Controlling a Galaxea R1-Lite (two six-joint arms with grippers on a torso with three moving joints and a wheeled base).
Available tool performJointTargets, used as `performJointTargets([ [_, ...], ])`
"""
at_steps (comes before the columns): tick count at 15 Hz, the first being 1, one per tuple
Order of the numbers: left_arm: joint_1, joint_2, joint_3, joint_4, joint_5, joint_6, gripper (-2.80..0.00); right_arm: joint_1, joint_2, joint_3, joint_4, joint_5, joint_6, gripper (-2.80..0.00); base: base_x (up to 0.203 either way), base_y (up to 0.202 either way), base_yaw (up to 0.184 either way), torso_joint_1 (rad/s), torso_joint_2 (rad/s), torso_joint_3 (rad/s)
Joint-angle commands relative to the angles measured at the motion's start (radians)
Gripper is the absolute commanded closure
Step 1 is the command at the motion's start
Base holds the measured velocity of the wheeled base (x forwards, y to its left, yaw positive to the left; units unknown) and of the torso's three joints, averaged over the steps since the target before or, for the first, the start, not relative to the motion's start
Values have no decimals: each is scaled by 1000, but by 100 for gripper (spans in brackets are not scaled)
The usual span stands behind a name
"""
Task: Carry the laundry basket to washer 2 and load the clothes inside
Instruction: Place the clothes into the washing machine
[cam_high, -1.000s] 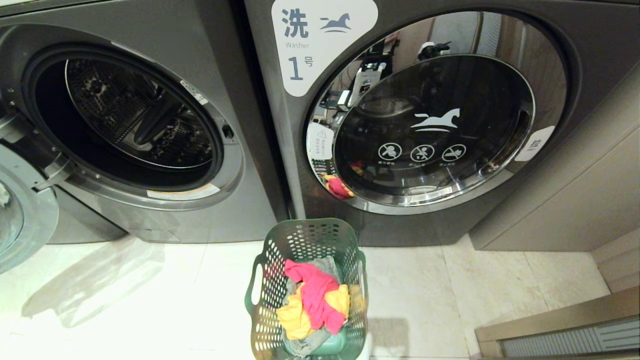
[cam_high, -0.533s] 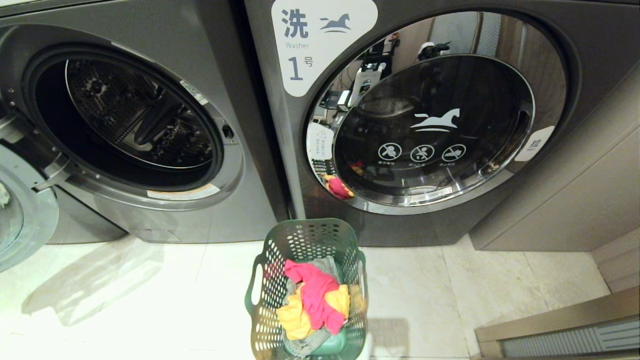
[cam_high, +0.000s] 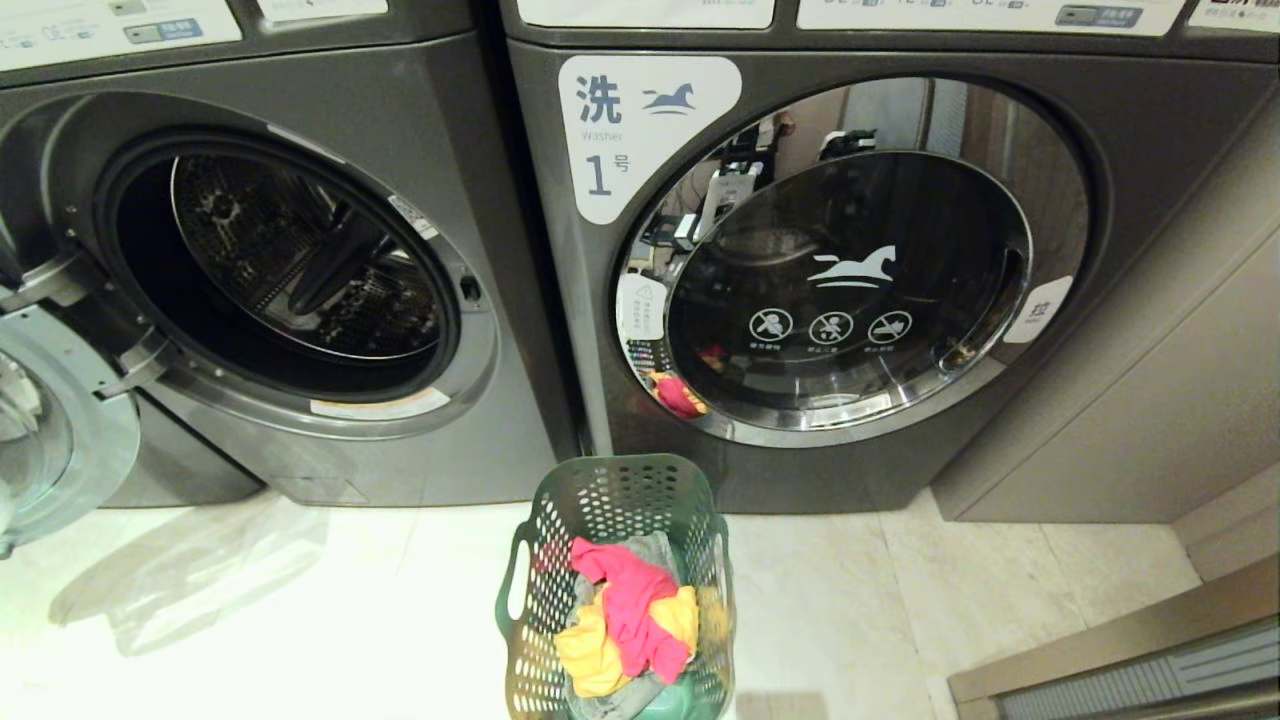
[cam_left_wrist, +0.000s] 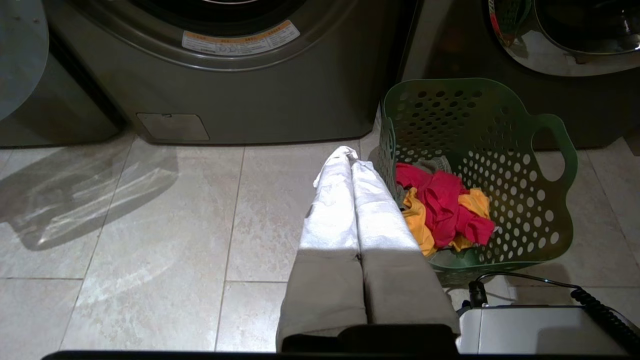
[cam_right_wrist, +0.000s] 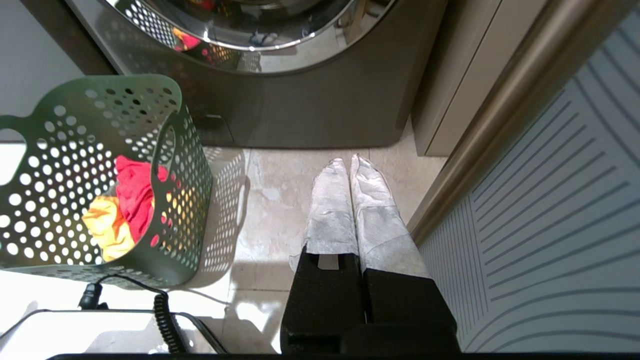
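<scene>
Left gripper (cam_left_wrist: 350, 156) is pinched completely closed with nothing in it, hanging low over the floor (cam_left_wrist: 150, 225) just beside the near wall of the laundry basket (cam_left_wrist: 500, 150). Right gripper (cam_right_wrist: 348, 166) is the same deal on the basket's other side: fingers pressed together, empty, above the tiles between the basket and a cabinet (cam_right_wrist: 465, 65). So nobody's got hold of anything yet.

The basket sits on the floor right in front of the robot, with the clothes (cam_high: 625, 610) (pink, yellow, something grey) all piled inside.

Further back are two machines. The one straight behind the basket has its door shut and a label reading 1, so that's washer 1 (cam_high: 900, 480), not the target. The open washer (cam_high: 480, 150) to its left has its door (cam_high: 50, 440) swung out and an empty-looking drum; I can't see a number on it, but I'd guess it's washer 2.

My read: pretty much nothing is done. Grabbing the handles, shifting the basket left and loading every piece is all left.
</scene>
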Motion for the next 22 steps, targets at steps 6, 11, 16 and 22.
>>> performJointTargets([
  [6,0,2,0,0,0,2,0,0,0,0,0,0,-5,0,0,0,0,1,3,201],
  [11,0,2,0,0,0,2,0,0,0,0,2,0,-1,0,0,0,0,1,5,203],
  [16,0,2,0,-2,0,-4,0,0,0,0,2,-1,4,0,0,0,0,5,1,181],
  [22,0,2,0,-2,0,-2,0,0,0,0,0,-7,11,0,0,0,0,-1,0,18],
])
